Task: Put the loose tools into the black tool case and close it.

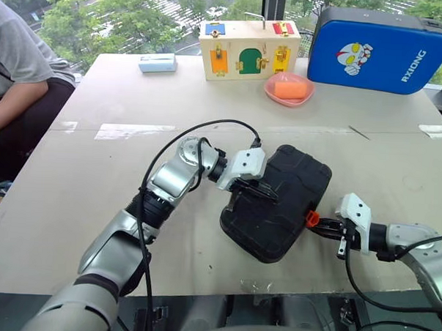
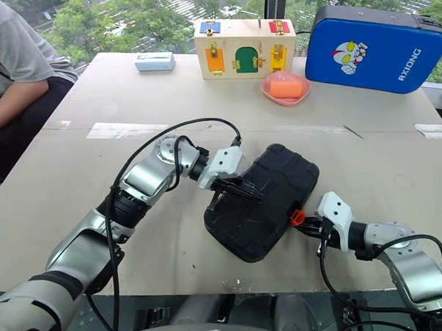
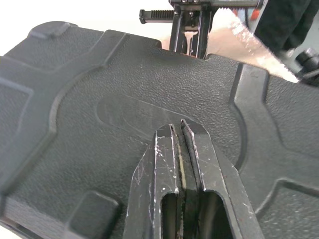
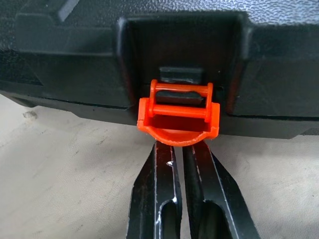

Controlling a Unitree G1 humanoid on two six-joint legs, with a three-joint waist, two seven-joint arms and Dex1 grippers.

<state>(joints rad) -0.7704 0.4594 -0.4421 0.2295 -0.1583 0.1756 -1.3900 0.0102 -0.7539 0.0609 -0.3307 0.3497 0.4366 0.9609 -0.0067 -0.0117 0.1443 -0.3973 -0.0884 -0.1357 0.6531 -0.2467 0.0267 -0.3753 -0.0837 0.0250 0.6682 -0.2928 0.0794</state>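
I have the left arm bent across in front of me, wrist turned inward, so the left gripper [image 1: 258,188] lies tipped down on the lid of the black tool case [image 1: 278,205]; its two fingers [image 3: 164,164] are pressed together with nothing between them, tips resting on the pebbled lid near its middle. The case lies shut and skewed on the table [image 1: 94,204], just ahead of and beneath that gripper. My right arm reaches in low from the other side, forearm near the table's front edge, and the right gripper [image 4: 180,149] points slightly down at the case's side wall. Its fingers are closed too, empty, tips right under the curved lip of the small orange latch [image 4: 178,115], which hangs out from its recess. Beyond the case from the left gripper the tabletop is bare up to a pink bowl [image 1: 289,88], a wooden latch board [image 1: 248,51] and a blue case [image 1: 380,51] along the far edge. A seated person [image 1: 15,83] is off to the left gripper's outer side.
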